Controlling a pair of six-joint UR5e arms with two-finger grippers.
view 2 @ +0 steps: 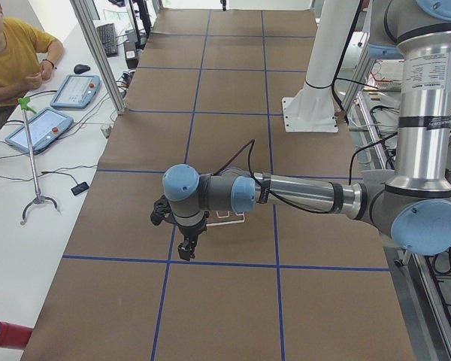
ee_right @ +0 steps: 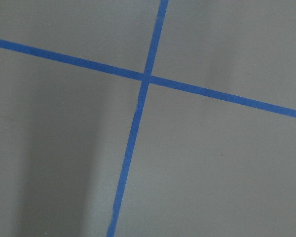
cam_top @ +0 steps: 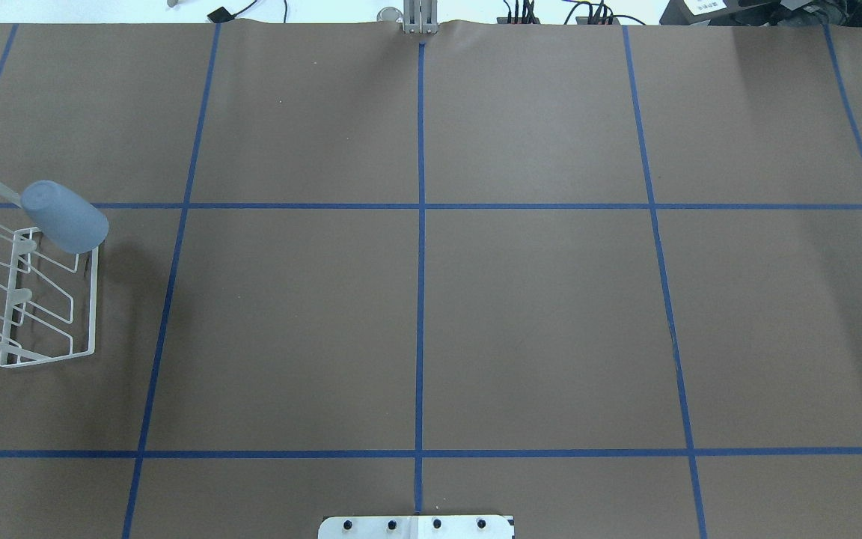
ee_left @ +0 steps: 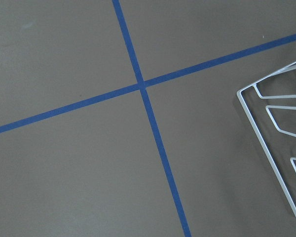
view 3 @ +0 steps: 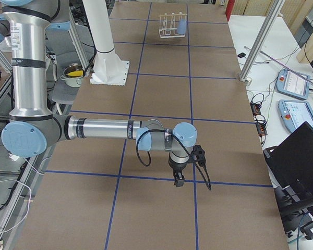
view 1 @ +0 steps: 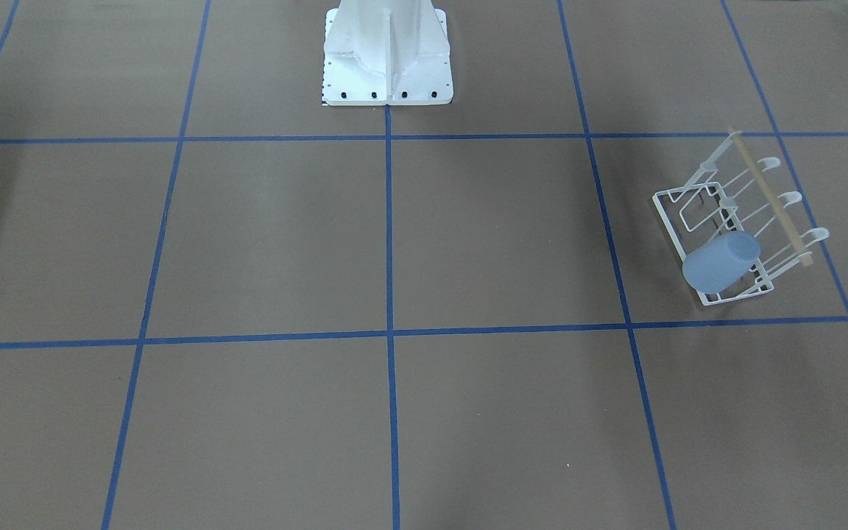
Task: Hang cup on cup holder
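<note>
The light blue-grey cup (view 1: 721, 261) sits tilted over a prong at one end of the white wire cup holder (view 1: 771, 198), closed base up. Both stand at the table's left end in the overhead view, cup (cam_top: 64, 217) and holder (cam_top: 93, 314). They show far off in the exterior right view (view 3: 183, 25). The left wrist view shows only a corner of the holder's base (ee_left: 264, 148). My left gripper (view 2: 186, 252) hangs over the table beside the holder. My right gripper (view 3: 178, 181) hangs over the far end. I cannot tell whether either is open or shut.
The white robot pedestal (view 1: 387, 59) stands at the middle of the robot's side of the table. Blue tape lines (cam_top: 420, 224) grid the brown table. A person (view 2: 7, 53) sits at a side desk with teach pendants (view 2: 41, 124).
</note>
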